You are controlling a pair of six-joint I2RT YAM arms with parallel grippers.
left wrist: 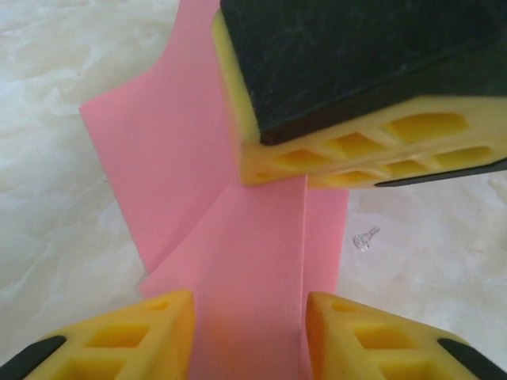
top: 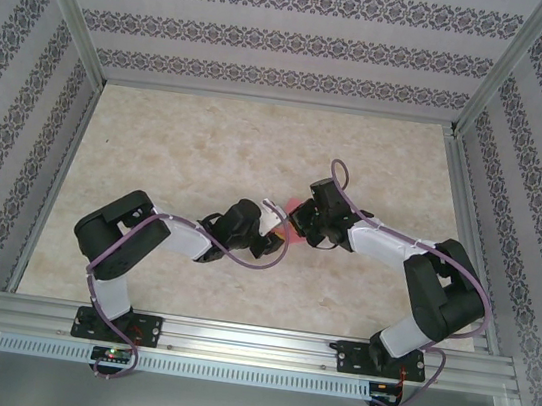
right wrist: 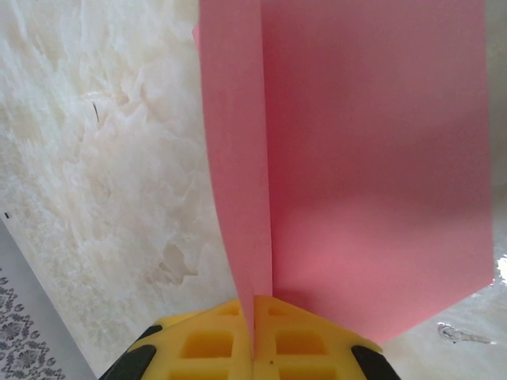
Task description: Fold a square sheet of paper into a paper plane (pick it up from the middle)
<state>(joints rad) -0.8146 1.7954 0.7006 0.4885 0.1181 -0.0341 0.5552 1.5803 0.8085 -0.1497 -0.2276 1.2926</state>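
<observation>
My right tool [right wrist: 253, 321] is clamping tight on the folded square sheet of paper [right wrist: 372, 158] over the desk [right wrist: 103, 174]; my left tool [left wrist: 249, 324] is standing parted, straddling the sheet without gripping.

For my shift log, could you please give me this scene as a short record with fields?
paper: pink, folded along a crease, not yet a plane
right gripper: shut on paper at the crease
left gripper: open, one finger on either side of paper
table: pale marbled top; the arms meet over its middle
</observation>
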